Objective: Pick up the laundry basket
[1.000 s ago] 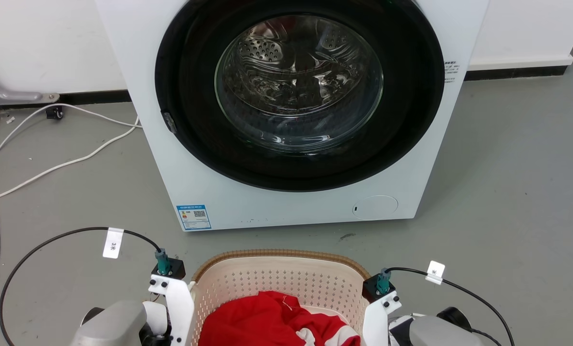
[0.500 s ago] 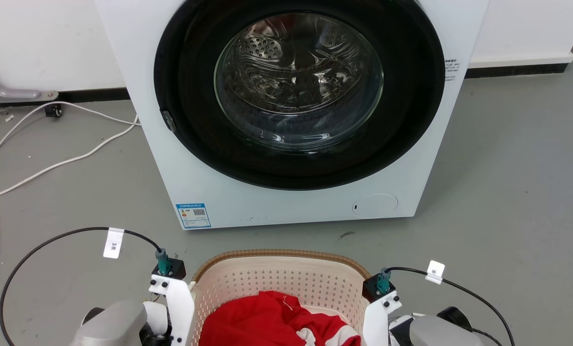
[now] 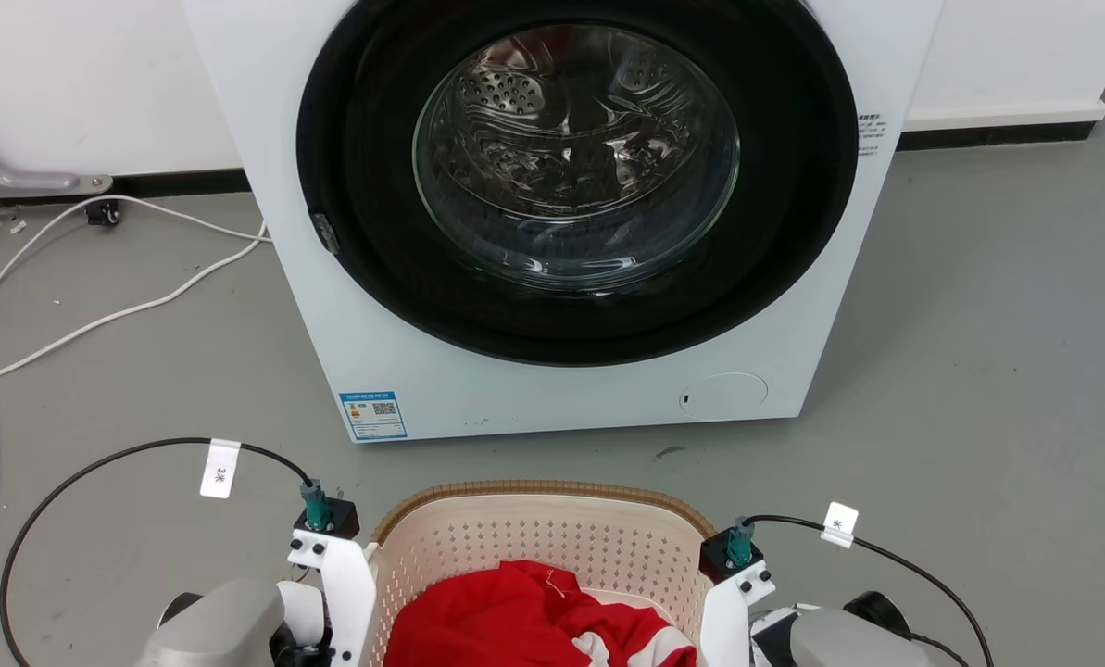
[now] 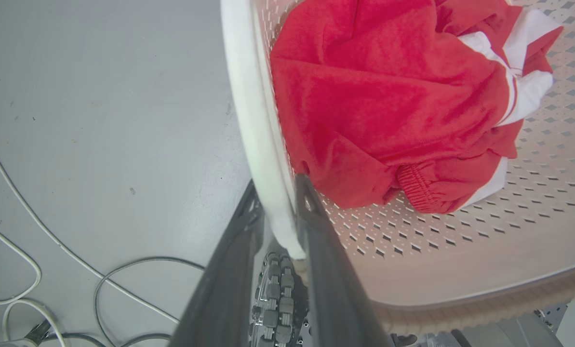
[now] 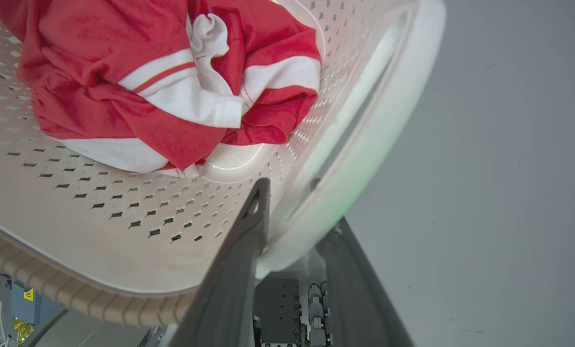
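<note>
The laundry basket (image 3: 538, 533), cream perforated plastic with a brown woven-look rim, sits at the bottom middle of the head view between my two wrists. A red and white garment (image 3: 533, 621) lies inside it. In the left wrist view my left gripper (image 4: 278, 193) is shut on the basket's white left handle (image 4: 253, 115), one finger on each side of it. My right gripper (image 5: 299, 207) is shut the same way on the white right handle (image 5: 379, 130). The garment (image 4: 388, 96) rests on the basket's floor (image 5: 99, 202).
A white front-loading washer (image 3: 367, 306) with a round glass door (image 3: 575, 157) stands just beyond the basket. White cables (image 3: 98, 320) trail over the grey floor at the left. Black camera leads (image 3: 98, 463) loop from both wrists. Open floor (image 3: 978, 371) lies to the right.
The washer sits a few pixels higher in the head view than a second ago, a slight camera shift. Basket, garment and both wrists keep their places.
</note>
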Available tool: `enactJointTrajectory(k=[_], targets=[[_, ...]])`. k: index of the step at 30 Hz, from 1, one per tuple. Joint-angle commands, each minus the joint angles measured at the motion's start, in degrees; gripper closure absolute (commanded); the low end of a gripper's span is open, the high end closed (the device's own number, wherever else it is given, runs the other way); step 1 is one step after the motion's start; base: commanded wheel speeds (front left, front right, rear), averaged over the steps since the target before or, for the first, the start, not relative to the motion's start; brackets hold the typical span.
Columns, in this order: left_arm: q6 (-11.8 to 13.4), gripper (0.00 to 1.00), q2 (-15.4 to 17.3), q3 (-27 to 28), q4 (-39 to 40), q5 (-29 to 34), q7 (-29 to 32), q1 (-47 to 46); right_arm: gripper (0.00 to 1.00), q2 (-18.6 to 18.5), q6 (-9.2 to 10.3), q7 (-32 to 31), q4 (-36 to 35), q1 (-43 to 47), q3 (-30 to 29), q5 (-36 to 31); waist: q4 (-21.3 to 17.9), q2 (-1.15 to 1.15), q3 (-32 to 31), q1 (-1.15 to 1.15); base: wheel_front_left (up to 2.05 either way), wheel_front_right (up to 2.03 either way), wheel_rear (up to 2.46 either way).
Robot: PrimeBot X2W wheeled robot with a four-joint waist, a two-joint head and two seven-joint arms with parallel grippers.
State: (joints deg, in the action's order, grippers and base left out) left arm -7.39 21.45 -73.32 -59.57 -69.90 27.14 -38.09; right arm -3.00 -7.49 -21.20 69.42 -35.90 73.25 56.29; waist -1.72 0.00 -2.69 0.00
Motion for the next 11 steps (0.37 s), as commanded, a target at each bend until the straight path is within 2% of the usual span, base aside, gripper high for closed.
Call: enactJointTrajectory(k=[1, 11], targets=[[-0.11, 1.00, 0.08, -0.12, 0.14, 0.35, 0.25, 0.46, 1.00, -0.37, 0.00, -0.04, 0.17, -0.02, 0.32, -0.43, 0.03, 0.00, 0.03, 0.00, 0.00, 0.00, 0.00], [-0.11, 1.00, 0.16, -0.12, 0.14, 0.41, 0.17, 0.69, 1.00, -0.51, 0.00, -0.31, 0.53, 0.20, 0.31, -0.58, -0.04, 0.00, 0.21, 0.00, 0.00, 0.00, 0.00]])
